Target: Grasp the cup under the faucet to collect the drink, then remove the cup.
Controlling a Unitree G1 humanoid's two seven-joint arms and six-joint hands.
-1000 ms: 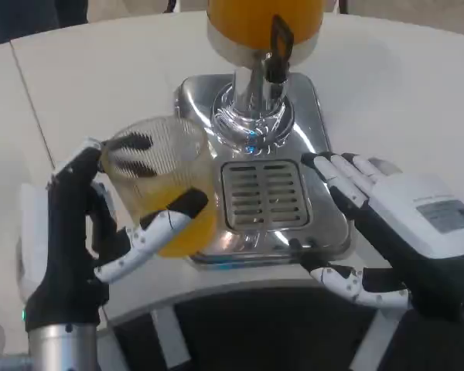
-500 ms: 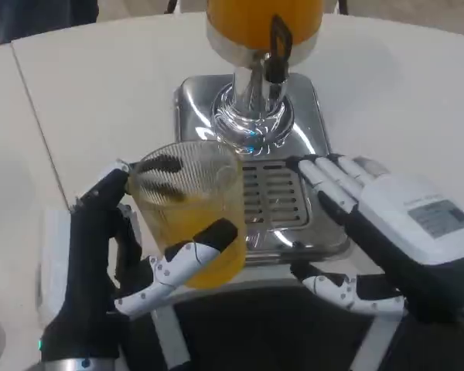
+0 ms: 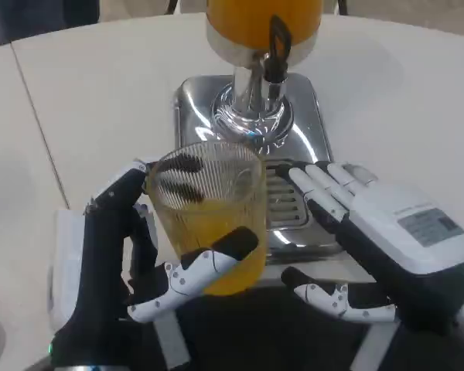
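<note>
Tight in the middle, wide open on the sides

We've got bare white table left and right of the dispenser base, but straight ahead the faucet and tank (orange, full) block us, and the right hand crowds the drip tray.

White-backed right hand bears a grey label.

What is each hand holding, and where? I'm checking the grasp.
The left hand grips the ribbed cup of orange drink around its side wall. The right hand holds nothing.
</note>
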